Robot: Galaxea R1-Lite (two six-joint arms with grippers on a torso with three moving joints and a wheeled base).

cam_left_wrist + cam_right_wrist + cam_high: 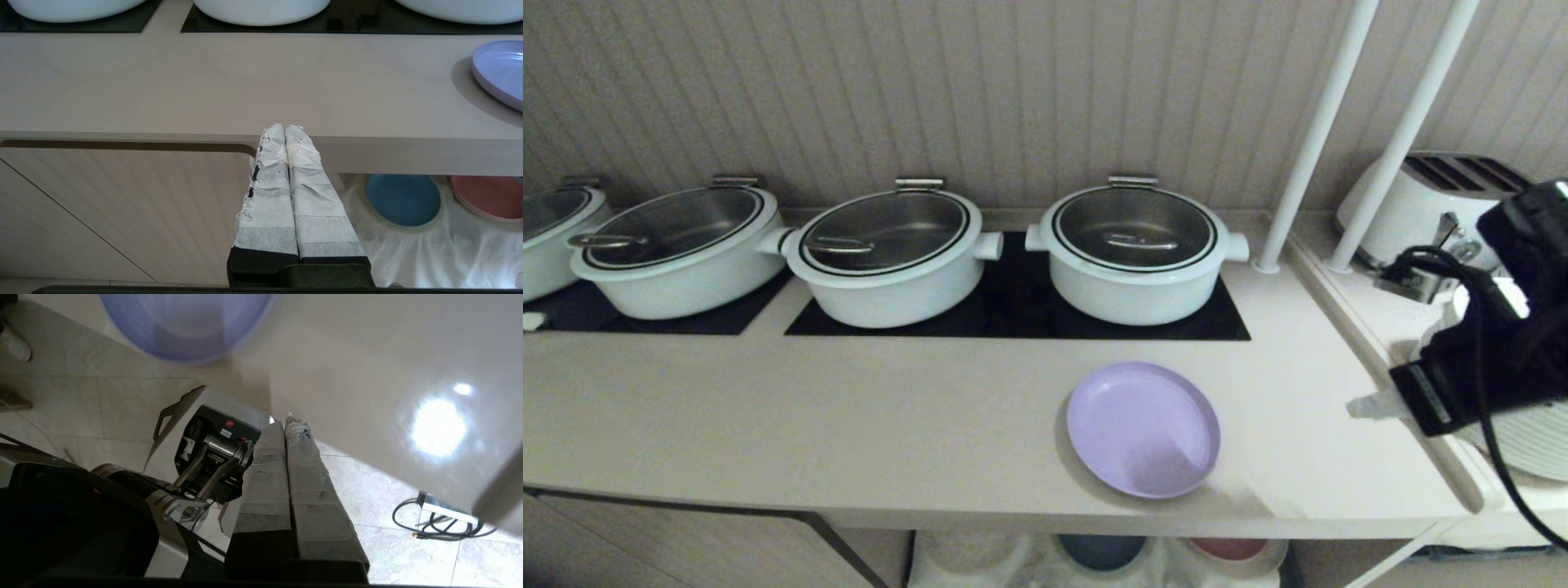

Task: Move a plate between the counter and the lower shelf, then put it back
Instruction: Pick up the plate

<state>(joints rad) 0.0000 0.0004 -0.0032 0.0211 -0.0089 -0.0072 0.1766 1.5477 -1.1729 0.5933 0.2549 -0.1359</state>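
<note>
Right hand (286,422), taped fingers pressed together, empty, right of plate (1143,429). Plate: round, smooth lavender plastic, flat on beige desk (849,416), before white lidded pots (1135,249).

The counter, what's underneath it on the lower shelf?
Under the counter, the lower shelf holds wrinkled white cloth with a blue plate and a pink plate side by side. The shelf's far right is out of view, and the counter edge hides its back.
</note>
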